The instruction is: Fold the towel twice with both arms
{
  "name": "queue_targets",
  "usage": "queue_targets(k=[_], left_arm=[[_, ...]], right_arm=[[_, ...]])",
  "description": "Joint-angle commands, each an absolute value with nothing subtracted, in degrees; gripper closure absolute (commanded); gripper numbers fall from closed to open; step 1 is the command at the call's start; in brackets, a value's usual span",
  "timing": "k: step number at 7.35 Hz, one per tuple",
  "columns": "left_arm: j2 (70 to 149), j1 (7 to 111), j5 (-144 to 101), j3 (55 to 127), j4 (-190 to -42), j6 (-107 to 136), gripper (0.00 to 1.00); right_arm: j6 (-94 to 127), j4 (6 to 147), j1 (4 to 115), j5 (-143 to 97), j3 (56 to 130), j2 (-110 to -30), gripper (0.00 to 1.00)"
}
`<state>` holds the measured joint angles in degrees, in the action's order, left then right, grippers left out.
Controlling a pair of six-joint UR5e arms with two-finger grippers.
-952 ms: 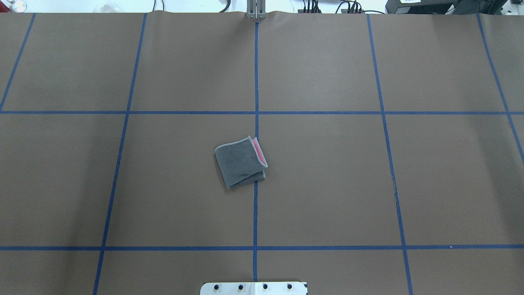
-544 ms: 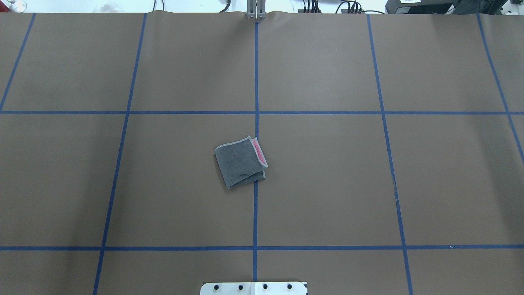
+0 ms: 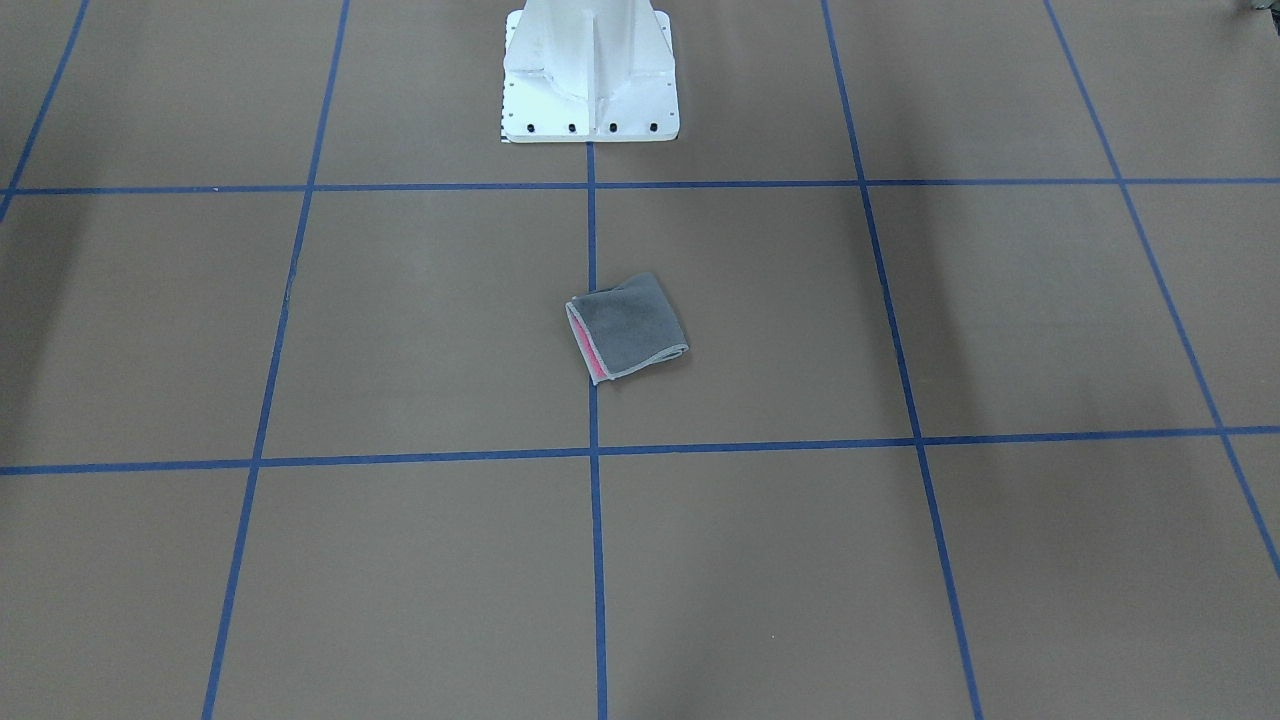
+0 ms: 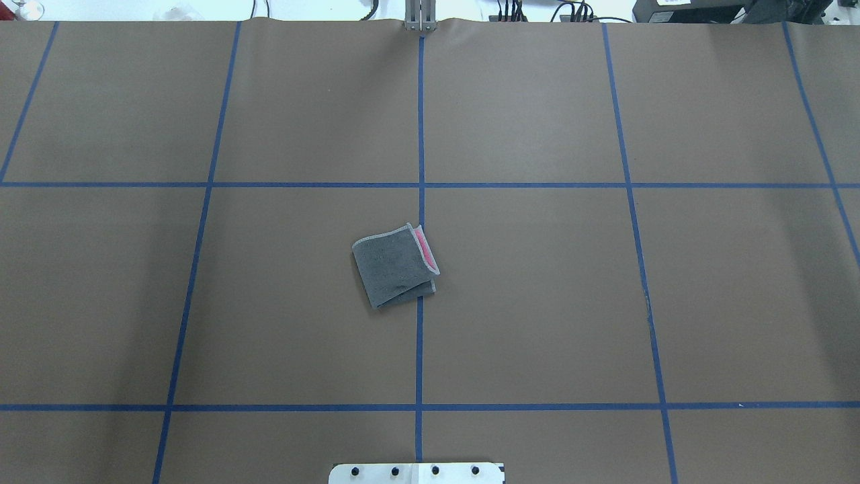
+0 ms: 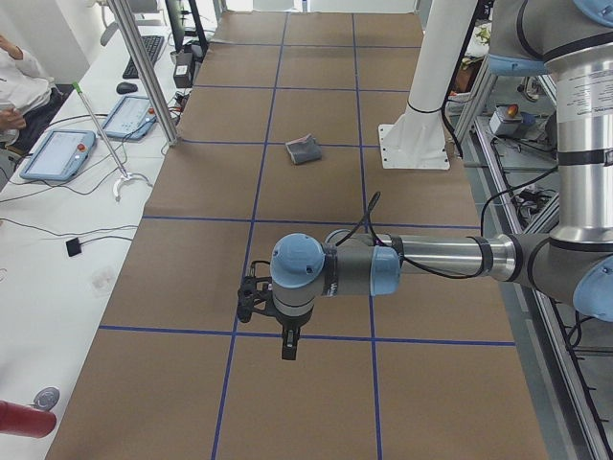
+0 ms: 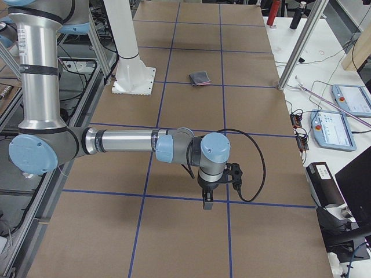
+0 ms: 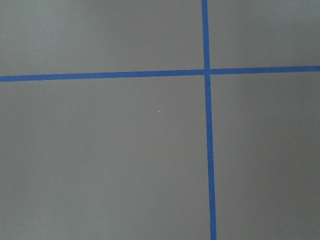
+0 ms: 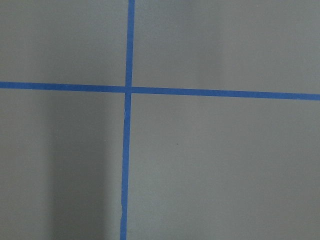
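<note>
The towel (image 4: 393, 265) lies folded into a small grey packet near the table's middle, just left of the centre tape line, with a pink strip showing along its right edge. It also shows as the towel (image 3: 630, 325), (image 5: 305, 150), (image 6: 200, 78). Nothing touches it. The left arm reaches out well above the table's left end, its gripper (image 5: 287, 347) pointing down far from the towel. The right arm does the same at the right end with its gripper (image 6: 207, 202). I cannot tell whether either gripper is open or shut. Both wrist views show only brown table and blue tape.
The white pedestal base (image 3: 590, 80) stands at the robot's edge of the table. Blue tape lines (image 4: 420, 134) divide the brown surface into squares. A side bench holds tablets (image 5: 57, 153) and cables, with a seated person (image 5: 19, 81) and metal posts (image 5: 144, 67) beside it.
</note>
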<state>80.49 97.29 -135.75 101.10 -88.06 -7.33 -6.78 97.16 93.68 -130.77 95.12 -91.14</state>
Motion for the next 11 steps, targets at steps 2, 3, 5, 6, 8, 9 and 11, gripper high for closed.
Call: queue_targets(k=[2, 3, 5, 6, 8, 9, 11], left_arm=[[80.16, 97.21, -136.06, 101.25, -88.42, -7.56, 0.00], [80.16, 97.21, -136.05, 101.25, -88.42, -7.56, 0.00], [80.16, 97.12, -135.97, 100.90, -88.42, -7.56, 0.00], [80.16, 97.12, -135.97, 100.90, -88.42, -7.56, 0.00], [80.16, 97.12, -135.97, 100.72, -88.42, -7.56, 0.00], [80.16, 97.12, -135.97, 100.72, -88.50, -7.56, 0.00], [80.16, 97.12, -135.97, 100.72, -88.50, -7.56, 0.00]], right_arm=[[-6.86, 97.03, 93.60, -130.78, 95.01, -91.14, 0.00], [-6.86, 97.03, 93.60, -130.78, 94.92, -91.23, 0.00], [-6.86, 97.03, 93.60, -130.78, 94.13, -91.23, 0.00], [-6.86, 97.03, 93.60, -130.78, 93.96, -91.23, 0.00], [-6.86, 97.03, 93.34, -130.78, 92.90, -91.23, 0.00], [-6.86, 97.03, 93.17, -130.78, 92.81, -91.23, 0.00], [-6.86, 97.03, 92.81, -130.78, 92.38, -91.23, 0.00]])
